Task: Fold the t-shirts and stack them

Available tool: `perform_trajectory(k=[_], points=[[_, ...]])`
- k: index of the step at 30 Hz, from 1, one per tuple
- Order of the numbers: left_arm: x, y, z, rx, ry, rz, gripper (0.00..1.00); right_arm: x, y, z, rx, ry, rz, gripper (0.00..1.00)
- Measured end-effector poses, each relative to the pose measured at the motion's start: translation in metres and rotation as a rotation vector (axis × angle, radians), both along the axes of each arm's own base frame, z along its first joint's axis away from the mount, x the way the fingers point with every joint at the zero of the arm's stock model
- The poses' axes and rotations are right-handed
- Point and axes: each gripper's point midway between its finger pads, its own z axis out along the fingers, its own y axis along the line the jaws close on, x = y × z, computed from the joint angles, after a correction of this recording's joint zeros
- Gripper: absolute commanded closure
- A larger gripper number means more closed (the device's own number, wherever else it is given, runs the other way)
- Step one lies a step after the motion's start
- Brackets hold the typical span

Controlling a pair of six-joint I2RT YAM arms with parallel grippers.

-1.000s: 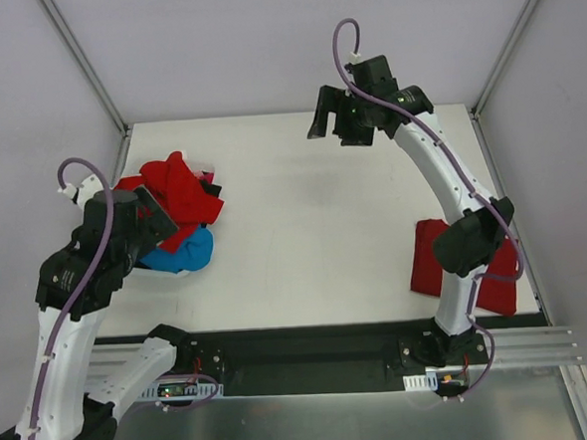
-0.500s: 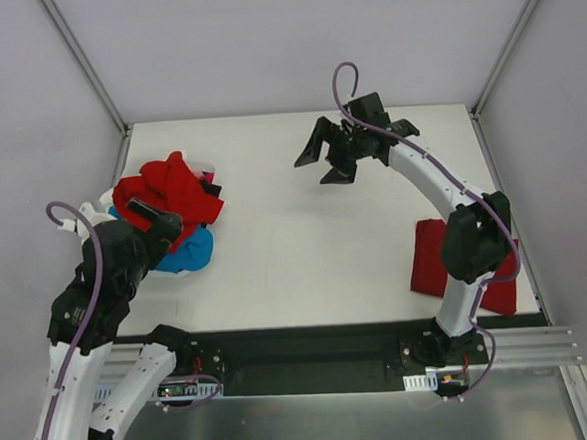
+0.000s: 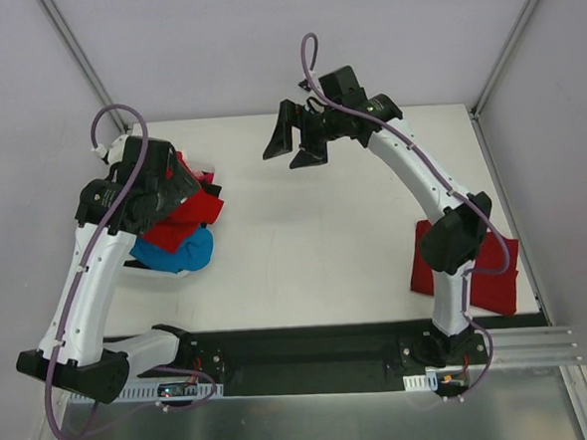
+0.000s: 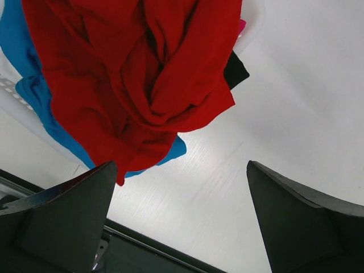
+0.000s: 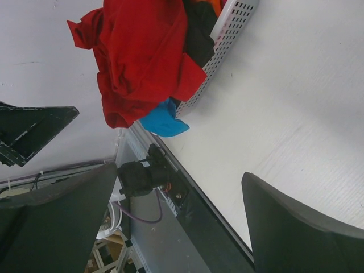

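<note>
A heap of t-shirts lies at the table's left, a crumpled red one (image 3: 191, 212) on top, a blue one (image 3: 179, 253) beneath. In the left wrist view the red shirt (image 4: 136, 74) fills the top, with blue (image 4: 34, 94) and black (image 4: 234, 69) cloth peeking out. My left gripper (image 3: 175, 190) hovers above the heap, open (image 4: 179, 227), holding nothing. My right gripper (image 3: 294, 145) hangs open over the back middle, facing the heap (image 5: 142, 57), its jaws (image 5: 179, 222) bare. A folded red t-shirt (image 3: 496, 272) lies at the right, partly behind the right arm.
The heap sits in a white perforated basket (image 5: 224, 40) whose rim shows under the blue cloth (image 3: 149, 277). The black front rail (image 3: 311, 339) with the arm bases runs along the near edge. Grey walls enclose the table on three sides.
My left arm has swung back over the heap. The right gripper has travelled left toward the heap. Both stayed open; the shirts have not moved.
</note>
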Motion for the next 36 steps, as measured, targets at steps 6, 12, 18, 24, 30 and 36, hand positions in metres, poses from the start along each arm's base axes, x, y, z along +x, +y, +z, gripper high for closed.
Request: perform_trajectory(k=[6, 12, 18, 24, 30, 36], points=[[-0.014, 0.001, 0.015, -0.023, -0.043, -0.032, 0.01, -0.005, 0.003, -0.014, 0.000, 0.062, 0.043, 0.04], [-0.022, -0.011, 0.028, -0.141, -0.114, -0.089, 0.01, -0.010, 0.024, -0.021, 0.152, 0.185, 0.085, 0.04], [-0.029, -0.020, 0.029, -0.303, -0.242, -0.101, 0.07, 0.005, 0.059, 0.020, 0.487, 0.298, 0.123, 0.04], [-0.024, -0.029, 0.033, -0.369, -0.271, -0.134, 0.01, 0.028, 0.076, 0.068, 0.753, 0.357, 0.174, 0.04], [-0.007, -0.037, 0.034, -0.375, -0.244, -0.169, 0.01, 0.045, 0.084, 0.093, 0.929, 0.354, 0.250, 0.04], [-0.005, -0.037, 0.034, -0.368, -0.246, -0.178, 0.01, 0.038, 0.085, 0.051, 0.492, 0.105, 0.126, 0.04]])
